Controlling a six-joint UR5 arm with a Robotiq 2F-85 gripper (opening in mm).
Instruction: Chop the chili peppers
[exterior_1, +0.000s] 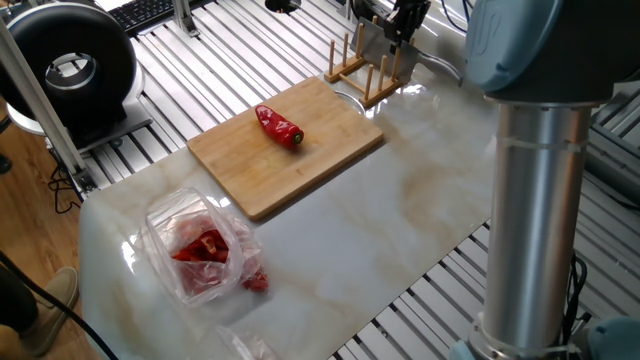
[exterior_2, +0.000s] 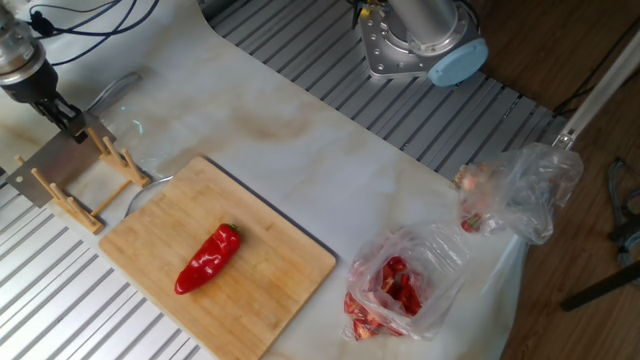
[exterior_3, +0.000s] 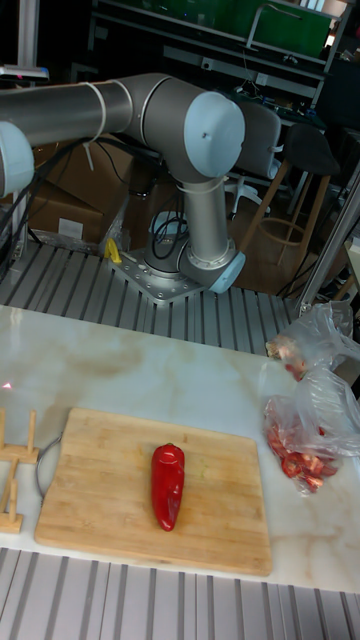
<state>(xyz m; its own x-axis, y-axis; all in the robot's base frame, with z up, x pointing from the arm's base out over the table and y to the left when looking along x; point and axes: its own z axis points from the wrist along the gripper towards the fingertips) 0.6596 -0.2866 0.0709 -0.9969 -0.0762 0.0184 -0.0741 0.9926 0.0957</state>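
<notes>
We see the chili pepper (exterior_2: 208, 258) lying whole on the cutting board (exterior_2: 270, 290), well apart from our end effector (exterior_2: 68, 118), which is clamped on the cleaver (exterior_2: 52, 162) at the wooden rack (exterior_2: 95, 190). Glossy and rounded, it may roll; cut across mid-body.

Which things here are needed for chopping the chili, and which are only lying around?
Needed: chili pepper, cutting board, knife in the wooden rack, gripper at the knife.

Lying around: plastic bag with red pieces, second bag.
</notes>
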